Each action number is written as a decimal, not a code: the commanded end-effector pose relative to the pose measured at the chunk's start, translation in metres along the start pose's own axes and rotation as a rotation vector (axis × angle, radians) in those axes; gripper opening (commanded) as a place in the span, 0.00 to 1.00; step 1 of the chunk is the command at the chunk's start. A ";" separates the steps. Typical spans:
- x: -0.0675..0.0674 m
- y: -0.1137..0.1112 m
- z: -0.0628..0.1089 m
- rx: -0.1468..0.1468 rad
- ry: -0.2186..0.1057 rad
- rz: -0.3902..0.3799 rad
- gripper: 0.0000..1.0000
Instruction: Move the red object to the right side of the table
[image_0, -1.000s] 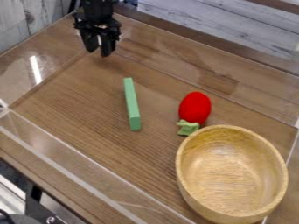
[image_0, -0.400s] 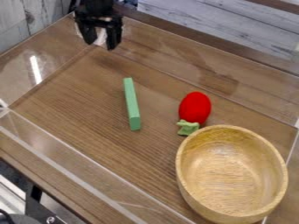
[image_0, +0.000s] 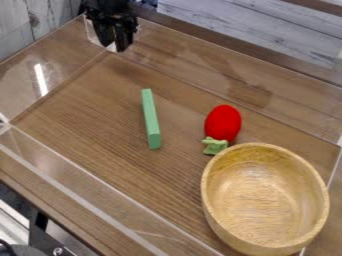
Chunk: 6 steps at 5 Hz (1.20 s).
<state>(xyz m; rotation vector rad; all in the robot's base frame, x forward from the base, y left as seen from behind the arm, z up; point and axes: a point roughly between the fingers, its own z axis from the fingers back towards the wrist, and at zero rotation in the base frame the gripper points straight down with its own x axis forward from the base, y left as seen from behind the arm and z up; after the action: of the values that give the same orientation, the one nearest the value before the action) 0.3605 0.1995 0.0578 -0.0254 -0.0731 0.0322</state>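
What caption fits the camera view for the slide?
Gripper hangs open at the table's far corner; red object sits by the wooden bowl.

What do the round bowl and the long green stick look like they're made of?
The round light wooden bowl looks like unvarnished pale wood, with fine grain lines inside. The long green stick looks like matte plastic or painted wood: flat, even colour and no gloss, so it stays uncertain.

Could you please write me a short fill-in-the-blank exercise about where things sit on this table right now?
1. The red object lies just beyond the rim of the wooden ____.
2. The long stick to the left of the red object is ____ in colour.
3. The gripper hangs over the far-left corner and holds ____.

Missing words: bowl; green; nothing
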 end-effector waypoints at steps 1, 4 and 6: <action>0.005 0.013 0.031 0.054 -0.048 0.003 1.00; -0.009 -0.006 0.028 0.041 -0.046 0.010 1.00; 0.010 -0.015 0.031 0.031 -0.072 -0.092 1.00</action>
<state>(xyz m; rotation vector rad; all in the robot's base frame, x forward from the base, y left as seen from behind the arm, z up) 0.3601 0.1829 0.0652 -0.0278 -0.0821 -0.0459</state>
